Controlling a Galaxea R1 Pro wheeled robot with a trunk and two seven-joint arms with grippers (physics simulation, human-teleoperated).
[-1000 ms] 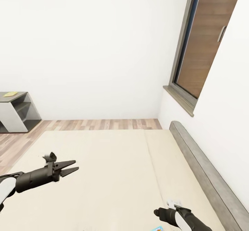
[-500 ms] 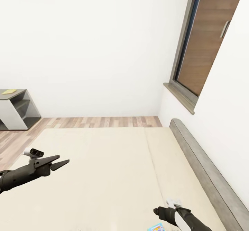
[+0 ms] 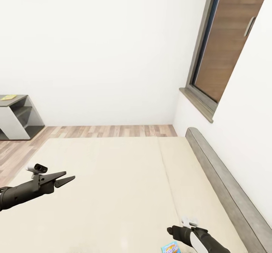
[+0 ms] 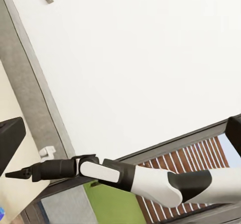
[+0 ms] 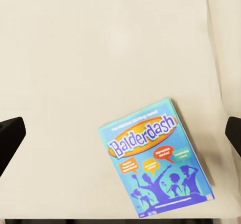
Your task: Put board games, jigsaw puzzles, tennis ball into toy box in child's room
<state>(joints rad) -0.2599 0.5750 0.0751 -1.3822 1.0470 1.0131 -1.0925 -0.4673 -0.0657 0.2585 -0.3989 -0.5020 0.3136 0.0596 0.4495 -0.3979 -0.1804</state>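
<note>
Grippers, left point(image 3: 70, 178) and right point(image 5: 120, 133), spread, empty over bed point(image 3: 124, 185); board game point(image 5: 153, 158) beneath right.

Blue board game point(image 3: 170, 247): cut off by the head view's lower edge. Right gripper point(image 4: 15, 173): jaws wide open.

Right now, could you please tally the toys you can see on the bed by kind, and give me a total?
Board games: 1, the blue board game lying flat on the bed, also at the head view's lower edge by the right tool.
Jigsaw puzzles: 0 seen.
Tennis balls: 0 seen.
Total: 1 toy.
</note>
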